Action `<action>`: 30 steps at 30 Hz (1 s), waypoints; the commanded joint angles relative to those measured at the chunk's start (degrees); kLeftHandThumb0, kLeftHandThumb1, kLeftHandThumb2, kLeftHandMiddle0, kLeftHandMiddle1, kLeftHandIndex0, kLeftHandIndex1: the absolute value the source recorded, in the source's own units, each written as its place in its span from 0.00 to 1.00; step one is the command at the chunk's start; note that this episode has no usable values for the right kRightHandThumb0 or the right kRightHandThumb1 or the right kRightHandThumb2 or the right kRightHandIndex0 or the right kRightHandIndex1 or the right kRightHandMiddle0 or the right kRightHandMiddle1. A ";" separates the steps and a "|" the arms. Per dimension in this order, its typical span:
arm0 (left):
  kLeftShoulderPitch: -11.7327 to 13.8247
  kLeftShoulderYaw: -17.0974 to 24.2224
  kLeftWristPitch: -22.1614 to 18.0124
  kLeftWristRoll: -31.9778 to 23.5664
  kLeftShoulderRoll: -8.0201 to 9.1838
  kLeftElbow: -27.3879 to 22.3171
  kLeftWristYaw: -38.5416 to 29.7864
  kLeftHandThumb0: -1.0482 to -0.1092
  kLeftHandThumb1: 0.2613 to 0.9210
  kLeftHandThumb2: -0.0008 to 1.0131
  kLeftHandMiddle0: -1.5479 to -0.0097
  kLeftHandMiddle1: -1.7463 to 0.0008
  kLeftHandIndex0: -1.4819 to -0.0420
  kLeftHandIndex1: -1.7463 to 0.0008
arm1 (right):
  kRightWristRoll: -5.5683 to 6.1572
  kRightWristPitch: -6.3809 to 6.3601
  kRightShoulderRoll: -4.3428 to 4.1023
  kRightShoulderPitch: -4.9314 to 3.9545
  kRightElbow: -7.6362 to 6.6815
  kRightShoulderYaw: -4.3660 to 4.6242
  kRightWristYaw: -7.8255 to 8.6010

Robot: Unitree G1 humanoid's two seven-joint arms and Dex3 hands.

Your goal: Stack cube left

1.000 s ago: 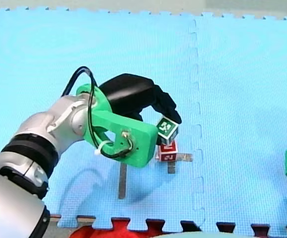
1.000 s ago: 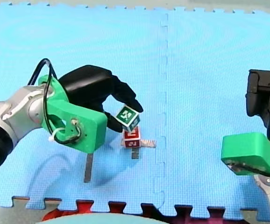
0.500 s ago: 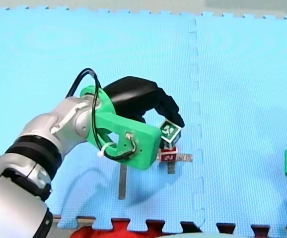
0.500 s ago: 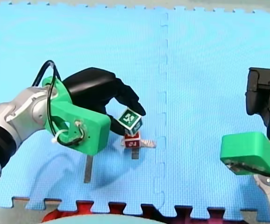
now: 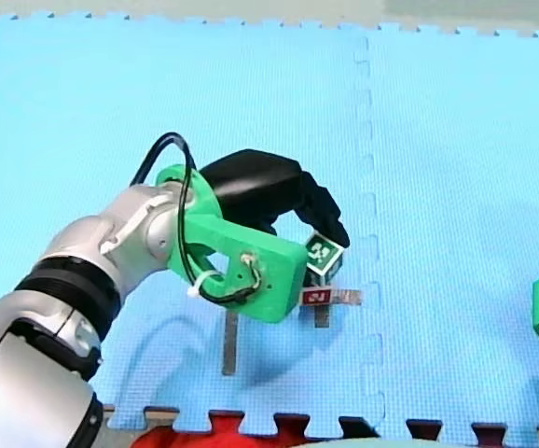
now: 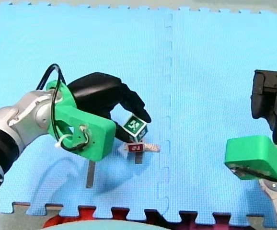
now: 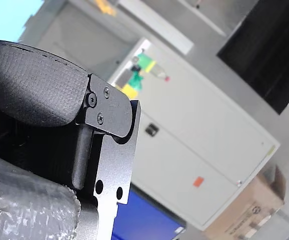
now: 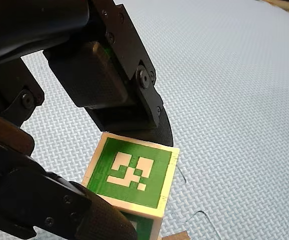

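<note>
Left robot hand [image 6: 105,93] is clamped on the green cube [image 6: 135,128], tilted under its fingertips, just above the red cube [image 6: 135,147]. Placing step: level it, lower, release. Right robot hand [image 6: 271,100] sits well apart.

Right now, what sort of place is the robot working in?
Probably a robotics lab: blue foam mat, marker-tagged green cube in the left hand over a red cube, metal cabinet and cardboard box. The right hand is at the mat's right edge.
</note>
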 commanded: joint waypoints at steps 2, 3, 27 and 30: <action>-0.22 -0.04 0.24 -0.17 0.00 0.00 0.02 0.61 0.83 0.00 0.34 0.00 0.13 1.00 | 0.18 0.15 -0.29 0.15 -0.22 -0.29 0.09; -0.22 -0.05 0.28 -0.15 -0.03 0.00 0.05 0.61 0.83 0.00 0.34 0.00 0.13 1.00 | 0.20 0.15 -0.30 0.15 -0.22 -0.31 0.11; -0.73 -0.71 0.00 0.69 0.41 0.34 1.32 0.61 0.84 0.00 0.33 0.00 0.13 1.00 | 0.06 -0.16 -0.21 0.52 -0.25 -0.25 -0.12; -0.87 -1.05 0.07 0.99 0.42 0.52 1.67 0.62 0.84 0.00 0.33 0.00 0.12 1.00 | 0.13 -0.28 -0.27 0.58 -0.19 -0.30 -0.09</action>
